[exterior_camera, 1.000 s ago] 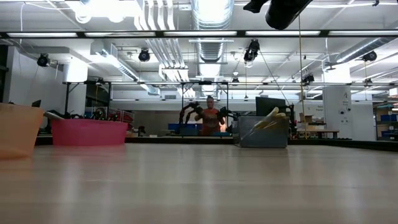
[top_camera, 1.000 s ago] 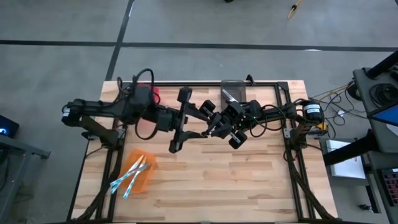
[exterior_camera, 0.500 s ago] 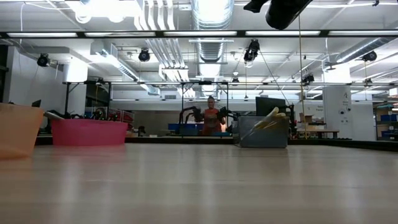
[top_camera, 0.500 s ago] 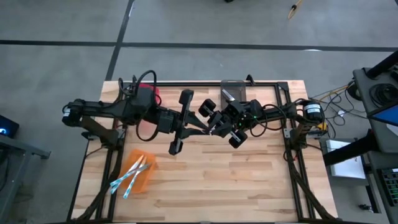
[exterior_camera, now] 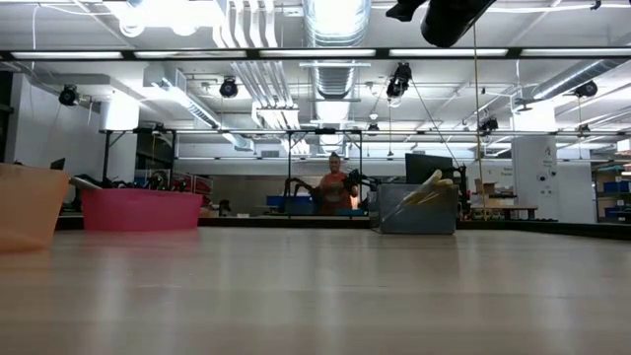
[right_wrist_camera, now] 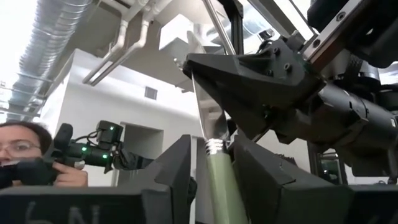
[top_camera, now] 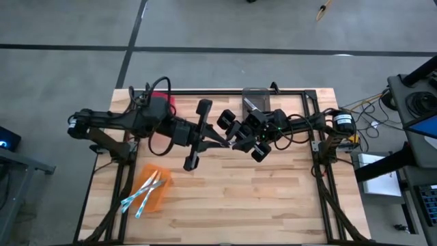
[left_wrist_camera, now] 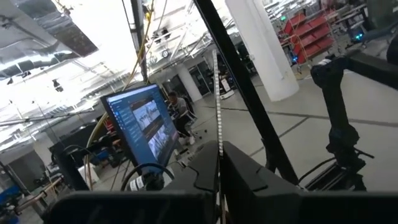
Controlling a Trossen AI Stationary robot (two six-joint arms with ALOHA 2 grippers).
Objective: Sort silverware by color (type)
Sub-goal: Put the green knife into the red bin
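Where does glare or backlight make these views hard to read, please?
Low view: ceiling lamps flare top left, tabletop sheens. Left wrist view: blown-out ceiling silhouettes the left hand. Right wrist view: white glare behind, yet the green-handled knife is evenly lit.

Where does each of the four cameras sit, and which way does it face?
High: above the table, looking straight down; both arms show, left gripper and right gripper meeting mid-table.
Low: at tabletop height, looking level into the room past the red bin; only a dark arm part shows, at the top.
Left wrist: on the left arm, tilted up into the room; its own fingers are shut on the knife blade.
Right wrist: on the right arm, facing the left gripper; the knife handle is in front.
Shared: both wrist views see the knife.
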